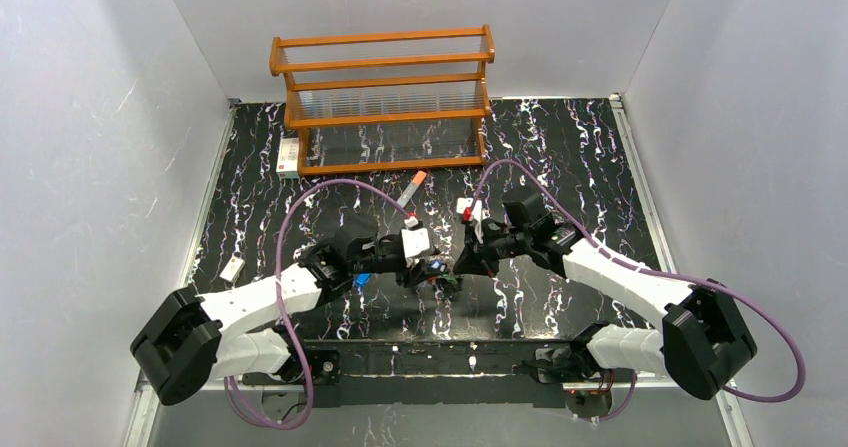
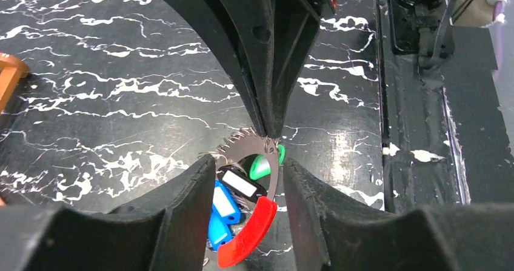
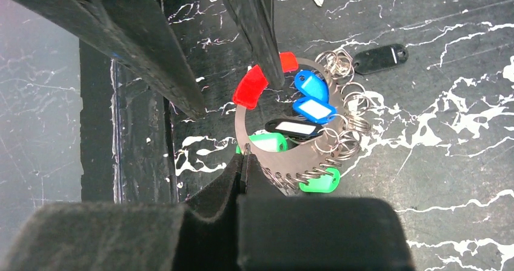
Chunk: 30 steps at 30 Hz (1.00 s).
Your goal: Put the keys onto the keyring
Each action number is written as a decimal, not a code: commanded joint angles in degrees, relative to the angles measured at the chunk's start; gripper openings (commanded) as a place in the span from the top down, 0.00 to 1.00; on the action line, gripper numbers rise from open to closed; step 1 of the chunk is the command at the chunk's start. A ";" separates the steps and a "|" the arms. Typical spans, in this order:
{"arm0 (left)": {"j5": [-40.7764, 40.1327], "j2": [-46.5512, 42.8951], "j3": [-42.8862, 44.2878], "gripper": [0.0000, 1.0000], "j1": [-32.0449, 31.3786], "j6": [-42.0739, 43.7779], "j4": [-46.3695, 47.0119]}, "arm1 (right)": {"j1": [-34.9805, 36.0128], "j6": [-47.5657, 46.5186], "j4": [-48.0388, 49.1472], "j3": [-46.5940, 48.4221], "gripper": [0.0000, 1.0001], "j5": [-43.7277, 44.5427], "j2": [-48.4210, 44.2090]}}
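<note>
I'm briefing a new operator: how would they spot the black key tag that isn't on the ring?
Above the black marbled tabletop, find the large silver keyring with a red section. Beside its bunch of small wire rings lies a black oblong plastic tag; unlike the other black tag, it sits alone outside the loop.

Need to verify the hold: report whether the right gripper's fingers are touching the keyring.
Touching. The right wrist view shows the fingers of the right gripper pinched shut on the keyring, on its thin metal band, with no gap.
</note>
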 commanded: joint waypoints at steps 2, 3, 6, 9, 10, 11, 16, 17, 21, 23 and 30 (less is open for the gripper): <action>5.57 2.68 0.51 0.60 -0.20 2.49 2.42 | 0.13 -3.44 0.95 0.17 0.99 -4.10 -1.76; 6.00 3.22 0.61 0.62 -0.23 2.55 2.62 | 0.15 -3.48 0.81 0.19 0.99 -4.14 -1.77; 7.09 4.88 1.13 0.67 -0.48 2.43 3.37 | 0.15 -3.47 0.76 0.43 0.99 -4.19 -1.82; 7.38 6.49 1.40 0.70 -0.67 0.85 4.93 | 0.13 -3.38 0.73 0.62 0.99 -4.31 -1.92; 7.32 6.92 1.34 0.70 -0.68 0.20 5.79 | 0.13 -3.36 0.66 0.65 0.99 -4.42 -1.94; 7.24 7.36 1.27 0.71 -0.74 -0.16 6.52 | 0.13 -3.38 0.62 0.71 0.99 -4.55 -1.96; 7.49 9.59 1.96 0.75 -0.90 -1.53 7.81 | 0.13 -3.38 0.68 0.81 0.99 -4.82 -1.86; 7.70 10.00 2.07 0.77 -0.87 -1.80 7.99 | 0.19 -3.42 0.59 0.81 0.99 -4.89 -1.85; 8.01 11.31 2.71 0.82 -0.96 -2.63 8.21 | 0.15 -3.34 0.44 1.06 0.99 -5.12 -1.95; 8.27 11.67 2.92 0.86 -0.95 -2.89 8.27 | 0.13 -3.37 0.43 1.00 0.99 -5.11 -1.93; 8.94 12.27 3.52 0.93 -0.94 -3.74 8.45 | 0.15 -3.64 0.08 1.34 0.99 -5.44 -2.06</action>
